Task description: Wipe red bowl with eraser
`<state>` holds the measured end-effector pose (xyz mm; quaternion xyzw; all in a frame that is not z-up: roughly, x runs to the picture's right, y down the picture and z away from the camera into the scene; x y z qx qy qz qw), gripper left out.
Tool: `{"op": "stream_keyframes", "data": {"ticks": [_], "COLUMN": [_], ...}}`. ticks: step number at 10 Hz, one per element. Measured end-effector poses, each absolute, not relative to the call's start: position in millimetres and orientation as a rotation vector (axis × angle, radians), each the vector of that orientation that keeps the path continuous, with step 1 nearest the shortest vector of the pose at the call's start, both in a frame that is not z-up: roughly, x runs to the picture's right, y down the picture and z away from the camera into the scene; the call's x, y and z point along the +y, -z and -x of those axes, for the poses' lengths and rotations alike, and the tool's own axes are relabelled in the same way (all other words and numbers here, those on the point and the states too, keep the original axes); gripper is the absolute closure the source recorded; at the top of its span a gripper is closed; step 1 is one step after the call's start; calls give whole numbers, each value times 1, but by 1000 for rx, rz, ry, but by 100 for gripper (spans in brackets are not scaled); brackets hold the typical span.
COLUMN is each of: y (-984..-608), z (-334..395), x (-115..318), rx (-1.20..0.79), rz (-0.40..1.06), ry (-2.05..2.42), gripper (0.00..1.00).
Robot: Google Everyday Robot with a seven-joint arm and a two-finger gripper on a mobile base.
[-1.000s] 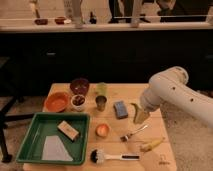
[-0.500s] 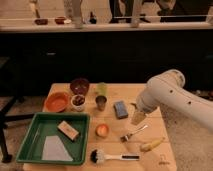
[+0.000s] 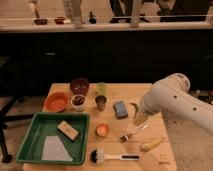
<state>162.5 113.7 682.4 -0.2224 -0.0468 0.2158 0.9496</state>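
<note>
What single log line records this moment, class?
hand: open, right of blue block | eraser: in green tray | red bowl: far left, untouched

My gripper (image 3: 139, 118) hangs above the matt wooden table (image 3: 125, 93), right side; eraser (image 3: 68, 130) looks wooden, red bowl (image 3: 56, 101) smooth, faintly glossy.

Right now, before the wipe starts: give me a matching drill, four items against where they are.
Items
1. red bowl
2. eraser
3. brush
4. gripper

Places
A. inside the green tray
B. just right of the blue block, jaws open, holding nothing
C. back left of the table, next to the white bowl
D. lying flat near the front edge of the table

Pairs: 1-C, 2-A, 3-D, 4-B
</note>
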Motion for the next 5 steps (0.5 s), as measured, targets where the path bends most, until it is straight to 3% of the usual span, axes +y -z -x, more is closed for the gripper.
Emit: {"op": "stream_keyframes", "data": {"ticks": [5], "y": [-670], "z": [-83], "x": [132], "rx": [-155], "rz": [422], "ry": [-377], "gripper": [26]}}
